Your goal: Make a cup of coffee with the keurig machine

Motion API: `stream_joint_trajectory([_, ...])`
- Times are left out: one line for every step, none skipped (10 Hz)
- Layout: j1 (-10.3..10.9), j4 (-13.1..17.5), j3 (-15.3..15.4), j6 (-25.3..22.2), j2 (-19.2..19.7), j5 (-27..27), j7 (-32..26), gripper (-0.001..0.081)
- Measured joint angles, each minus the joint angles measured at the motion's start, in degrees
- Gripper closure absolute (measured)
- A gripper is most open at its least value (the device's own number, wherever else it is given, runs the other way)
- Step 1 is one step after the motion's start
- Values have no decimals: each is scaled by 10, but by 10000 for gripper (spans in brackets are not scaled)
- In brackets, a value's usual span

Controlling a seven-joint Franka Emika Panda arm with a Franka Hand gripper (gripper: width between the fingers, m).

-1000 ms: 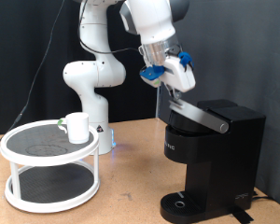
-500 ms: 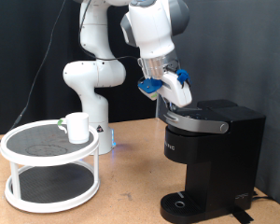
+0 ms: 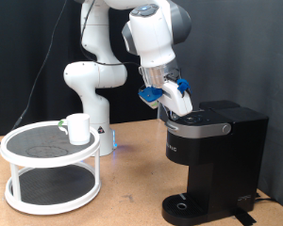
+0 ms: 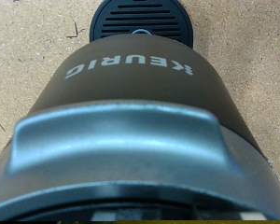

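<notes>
The black keurig machine (image 3: 220, 143) stands at the exterior view's right. Its lid (image 3: 200, 119) is down, flat or nearly flat on the body. My gripper (image 3: 175, 100), with blue clips, rests on the lid's front edge. It holds nothing that shows. The wrist view looks straight down on the lid's silver handle (image 4: 117, 140), the logo on the machine's front (image 4: 131, 65) and the round drip tray (image 4: 140, 19); my fingers do not show there. The white cup (image 3: 78, 128) stands on the top shelf of a round stand, apart from the gripper.
The white two-tier round stand (image 3: 42, 155) sits at the exterior view's left on the wooden table. The arm's white base (image 3: 92, 89) stands behind it. The machine's drip tray (image 3: 184, 205) holds no cup.
The gripper has moved down and slightly toward the exterior view's left, pushing the raised lid down onto the machine. The cup has not moved.
</notes>
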Motion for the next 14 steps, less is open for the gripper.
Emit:
stream_joint_trajectory([0,-1,0,5,0,4,-6,806])
stream_joint_trajectory([1,-3,0,20,0,19,-21,806])
stream_joint_trajectory([2,-6,0,36,-2,50,-49,806])
stream_joint_trajectory([2,-6,0,43,-7,85,-78,806])
stream_joint_trajectory([2,-5,0,42,-16,118,-102,806])
stream_joint_trajectory([3,-3,-1,31,-26,147,-118,806])
stream_joint_trajectory([3,4,-1,13,-38,172,-125,806])
stream_joint_trajectory([3,9,-2,-2,-46,185,-126,806])
stream_joint_trajectory([2,7,-2,0,-45,180,-125,806])
stream_joint_trajectory([2,1,-2,7,-47,190,-137,806])
stream_joint_trajectory([2,-16,-6,12,-57,213,-157,806])
stream_joint_trajectory([0,-39,-11,17,-75,232,-169,806])
stream_joint_trajectory([-1,-61,-17,20,-94,246,-170,806])
stream_joint_trajectory([-4,-81,-23,13,-111,247,-170,806])
